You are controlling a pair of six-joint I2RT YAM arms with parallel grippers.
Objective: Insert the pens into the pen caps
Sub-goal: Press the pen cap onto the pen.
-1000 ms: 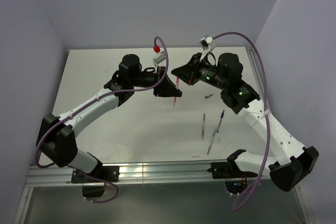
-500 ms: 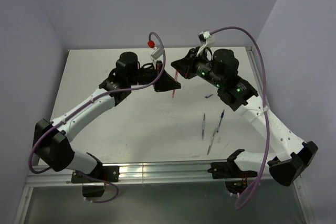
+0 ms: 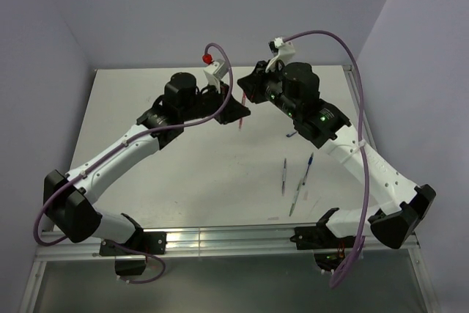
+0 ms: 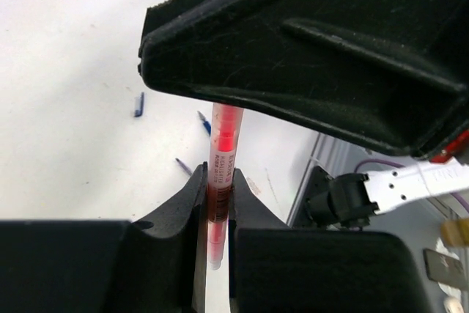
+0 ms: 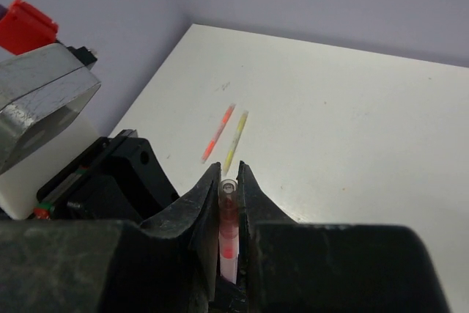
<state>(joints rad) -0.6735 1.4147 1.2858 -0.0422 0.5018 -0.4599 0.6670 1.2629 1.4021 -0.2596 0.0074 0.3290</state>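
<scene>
Left claw [image 4: 218,181] clamped on a slim red pen [image 4: 223,144], translucent barrel with a printed label, held above the matte white bench [image 3: 183,181]. Pen's far end sits between the black fingers of the right claw [image 5: 229,170]; cannot tell whether they pinch it or stand just apart.

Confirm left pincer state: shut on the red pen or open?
Shut on it. In the left wrist view the left pincer clamps the red pen on both sides, no gap.
</scene>
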